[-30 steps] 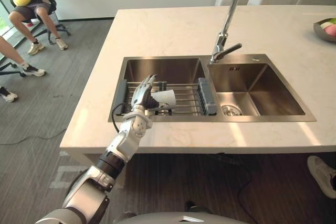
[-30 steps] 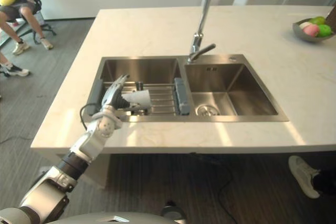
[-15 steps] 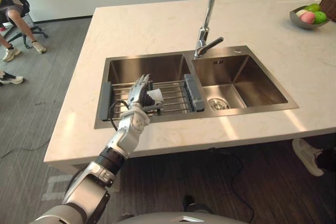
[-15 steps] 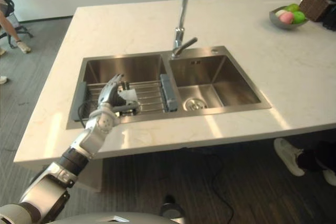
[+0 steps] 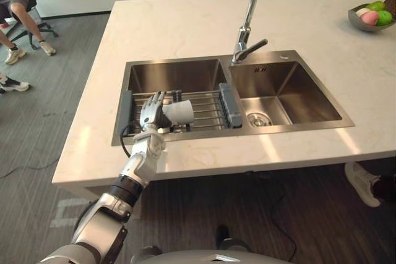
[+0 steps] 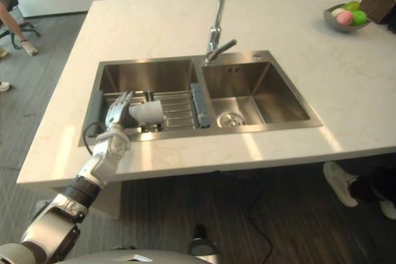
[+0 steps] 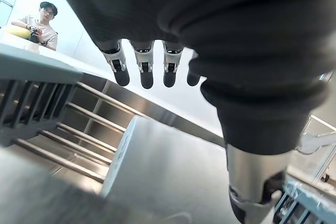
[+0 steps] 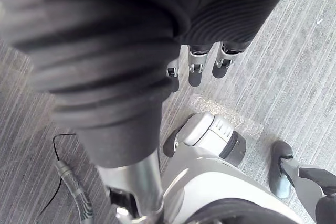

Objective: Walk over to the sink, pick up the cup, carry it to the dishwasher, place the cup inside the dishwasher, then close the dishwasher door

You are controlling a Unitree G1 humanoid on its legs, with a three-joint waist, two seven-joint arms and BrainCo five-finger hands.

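Left eye view: cup (image 5: 180, 112) on its side on rack (image 5: 208, 107) in sink (image 5: 173, 76) | left hand (image 5: 151, 114) wide, fingers straight beside cup, nothing held | right hand (image 8: 195, 70) relaxed, empty | step: grasp | next: curl round cup, lift clear

Looks down past the right hand (image 8: 157, 35), its dark ribbed cover close and large, onto a grey, wood-grained plank floor (image 8: 299, 45). Shows the silver, dark-tipped fingers (image 8: 195, 74) hanging straight in a row, slack and holding nothing, with the silver thumb (image 8: 139, 182) set apart from them. Catches a pale, glossy patch (image 8: 239, 115) lying flat on the planks just past the fingertips.
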